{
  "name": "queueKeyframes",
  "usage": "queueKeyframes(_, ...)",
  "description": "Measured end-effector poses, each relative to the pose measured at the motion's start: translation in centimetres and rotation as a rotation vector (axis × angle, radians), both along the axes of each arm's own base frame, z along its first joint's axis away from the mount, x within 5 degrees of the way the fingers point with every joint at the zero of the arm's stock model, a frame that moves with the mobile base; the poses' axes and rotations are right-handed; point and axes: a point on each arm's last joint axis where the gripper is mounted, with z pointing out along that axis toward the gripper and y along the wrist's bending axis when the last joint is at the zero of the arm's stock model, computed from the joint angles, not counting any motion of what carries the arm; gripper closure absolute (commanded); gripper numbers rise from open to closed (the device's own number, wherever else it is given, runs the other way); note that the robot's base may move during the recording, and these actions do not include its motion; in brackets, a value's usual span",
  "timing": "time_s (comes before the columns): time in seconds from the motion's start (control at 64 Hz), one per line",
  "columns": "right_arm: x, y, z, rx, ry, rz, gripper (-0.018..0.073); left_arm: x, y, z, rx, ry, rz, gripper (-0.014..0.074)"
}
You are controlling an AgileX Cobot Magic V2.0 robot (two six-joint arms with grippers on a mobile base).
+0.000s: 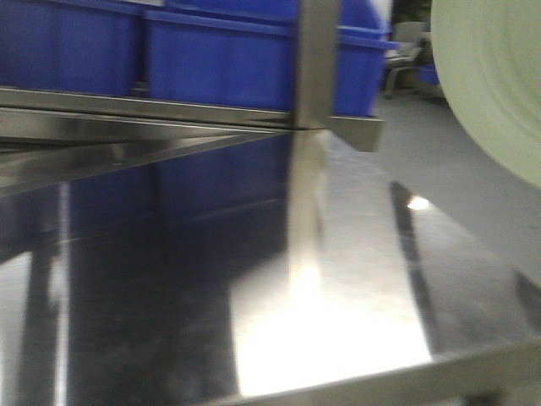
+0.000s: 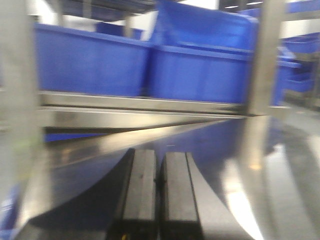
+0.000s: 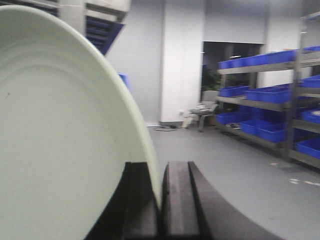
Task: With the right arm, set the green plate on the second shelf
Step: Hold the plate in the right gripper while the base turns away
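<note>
Right gripper [image 3: 161, 200] clamped on green plate [image 3: 60, 140] rim, beyond steel shelf [image 1: 355, 288] right edge. Left gripper [image 2: 159, 185] pressed together over shelf; blue bins [image 1: 228, 59] behind.

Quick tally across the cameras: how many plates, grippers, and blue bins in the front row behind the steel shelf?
Green plate: 1
Grippers: 2, left gripper and right gripper
Front-row blue bins: 2
Total: 5
</note>
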Motion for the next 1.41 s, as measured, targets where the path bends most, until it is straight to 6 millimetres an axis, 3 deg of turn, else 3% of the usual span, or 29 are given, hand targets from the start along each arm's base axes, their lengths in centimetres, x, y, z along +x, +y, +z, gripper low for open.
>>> queueKeyframes(1.405,-0.03,0.0,0.02,0.003,-0.004,0.001,0.0505,0.0,0.0,0.0,0.0,0.0,0.0,0.0466)
